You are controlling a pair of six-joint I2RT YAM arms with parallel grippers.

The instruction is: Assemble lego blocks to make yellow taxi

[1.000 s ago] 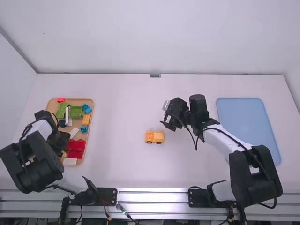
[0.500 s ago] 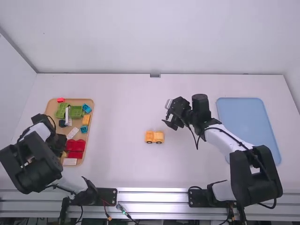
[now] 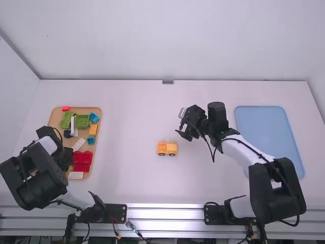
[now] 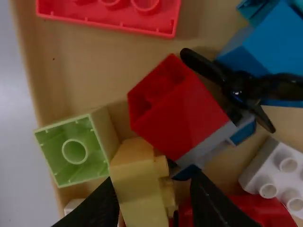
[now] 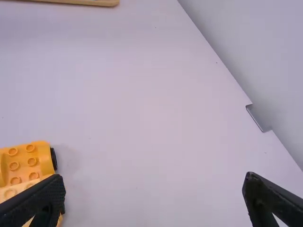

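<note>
High view: yel. wheeled blk [image 3: 167, 148] nr R claw [image 3: 179, 123], camera side, fingers spread wide.

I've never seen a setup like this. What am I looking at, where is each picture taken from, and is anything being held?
Two jointed robot arms, left and right, stand at a white table. The high view comes from a fixed camera above and behind them; each wrist view comes from a camera on one arm.

On the table are a light-brown tray of colourful plastic bricks, a yellow-orange toy vehicle with black wheels, and a flat, pale blue tray.

The left pincer is open around a yellow block, seemingly not gripping it. The right pincer is open and empty.
</note>
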